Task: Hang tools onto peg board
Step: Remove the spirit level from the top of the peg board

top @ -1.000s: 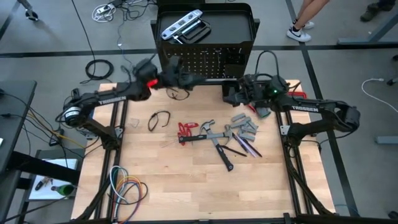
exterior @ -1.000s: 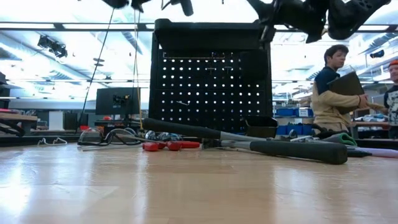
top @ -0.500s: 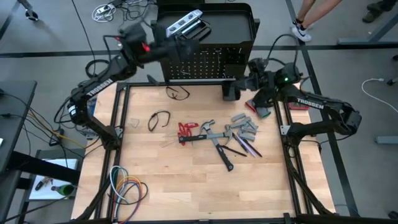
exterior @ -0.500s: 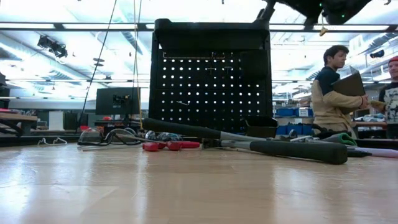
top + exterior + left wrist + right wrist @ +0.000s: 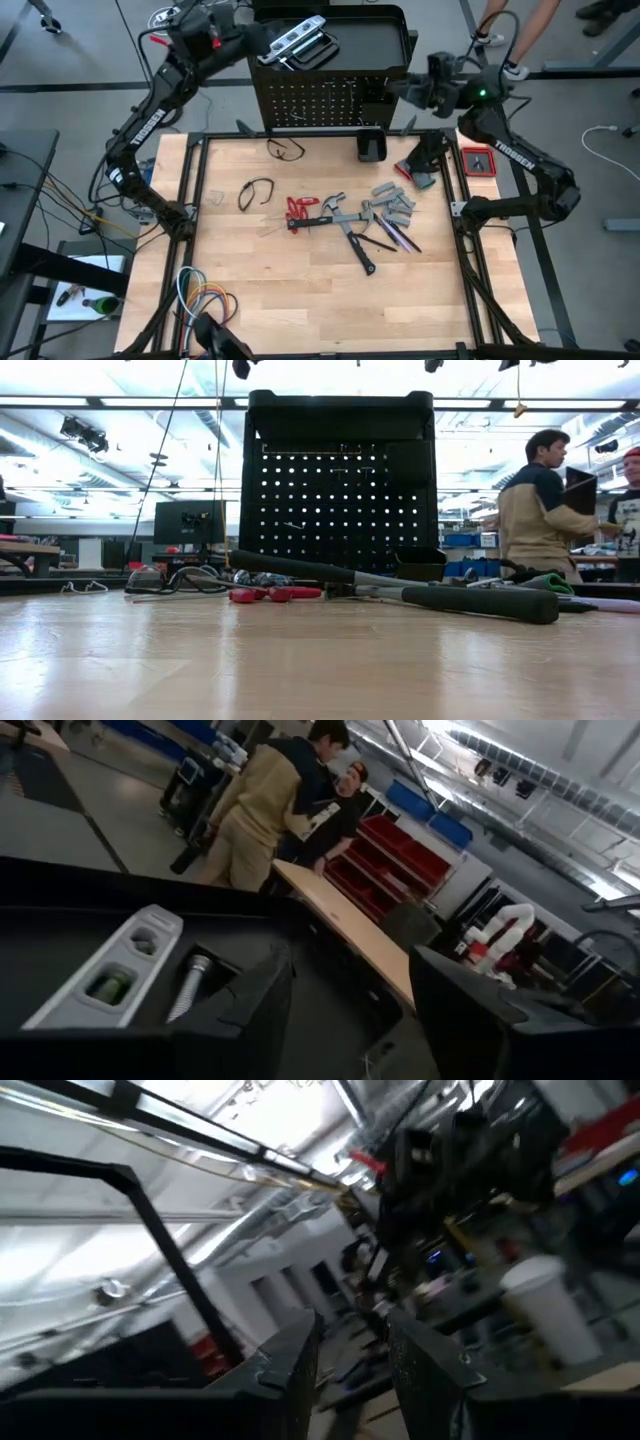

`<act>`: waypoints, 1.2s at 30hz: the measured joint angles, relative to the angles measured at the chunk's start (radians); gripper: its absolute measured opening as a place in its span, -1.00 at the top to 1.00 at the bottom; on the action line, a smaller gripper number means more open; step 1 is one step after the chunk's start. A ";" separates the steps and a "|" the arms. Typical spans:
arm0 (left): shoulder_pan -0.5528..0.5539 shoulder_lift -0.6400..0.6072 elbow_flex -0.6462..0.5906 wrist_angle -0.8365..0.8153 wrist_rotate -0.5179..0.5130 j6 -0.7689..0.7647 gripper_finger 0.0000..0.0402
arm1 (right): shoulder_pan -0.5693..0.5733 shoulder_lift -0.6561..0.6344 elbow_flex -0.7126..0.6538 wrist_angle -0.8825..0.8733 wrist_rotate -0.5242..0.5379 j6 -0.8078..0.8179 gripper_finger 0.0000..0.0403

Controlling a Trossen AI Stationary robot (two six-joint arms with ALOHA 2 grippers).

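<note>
My left fingers are up high by the left edge of the stand's tray, half open and holding nothing. In that tray lies the silver level beside a black clamp. My right fingers are up by the right side of the peg board, a little open and empty. Red pliers, hammers, wrenches and screwdrivers lie on the counter. A person stands far right.

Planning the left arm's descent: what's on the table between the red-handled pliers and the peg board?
High view: bare wood between the red-handled pliers and peg board, apart from a pair of dark-framed glasses near the board.
</note>
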 joint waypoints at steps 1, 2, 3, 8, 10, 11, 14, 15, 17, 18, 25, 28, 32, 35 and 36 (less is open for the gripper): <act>0.004 0.000 0.000 -0.003 0.001 0.003 0.00 | -0.010 0.000 0.017 -0.018 0.000 -0.017 0.36; 0.006 0.001 0.000 -0.003 0.001 0.013 0.00 | -0.020 0.000 0.035 -0.035 0.000 -0.034 0.36; 0.006 0.003 0.000 -0.003 0.000 0.028 0.00 | -0.029 0.000 0.052 -0.051 0.000 -0.051 0.36; 0.005 0.079 0.123 -0.080 -0.007 0.131 0.00 | -0.076 0.000 0.092 -0.129 0.004 -0.118 0.36; 0.007 0.134 0.213 -0.134 -0.007 0.173 0.00 | -0.092 0.000 0.092 -0.159 0.013 -0.125 0.36; 0.013 0.163 0.264 -0.160 -0.001 0.196 0.00 | -0.100 0.000 0.092 -0.173 0.019 -0.126 0.36; 0.029 0.257 0.418 -0.234 0.023 0.265 0.00 | -0.115 0.000 0.092 -0.202 0.022 -0.130 0.36; 0.036 0.273 0.422 -0.217 0.037 0.278 0.00 | -0.116 0.000 0.092 -0.207 0.023 -0.132 0.36; 0.054 0.273 0.369 -0.141 0.076 0.277 0.00 | -0.118 0.001 0.092 -0.206 0.023 -0.133 0.36; 0.062 0.278 0.364 -0.138 0.080 0.282 0.00 | -0.119 -0.001 0.092 -0.206 0.023 -0.133 0.36; 0.077 0.294 0.364 -0.167 0.070 0.550 0.00 | -0.118 -0.046 0.093 -0.334 0.023 -0.252 0.36; 0.067 0.294 0.364 -0.155 0.050 0.691 0.00 | -0.117 -0.069 0.093 -0.521 0.023 -0.427 0.36; 0.068 0.294 0.374 -0.119 0.023 0.741 0.00 | -0.117 -0.087 0.093 -0.745 0.047 -0.625 0.36; 0.060 0.294 0.375 -0.098 -0.011 0.749 0.00 | -0.117 -0.092 0.093 -0.859 0.133 -0.712 0.36; 0.053 0.294 0.375 -0.096 -0.018 0.756 0.00 | -0.117 -0.092 0.093 -0.889 0.172 -0.736 0.36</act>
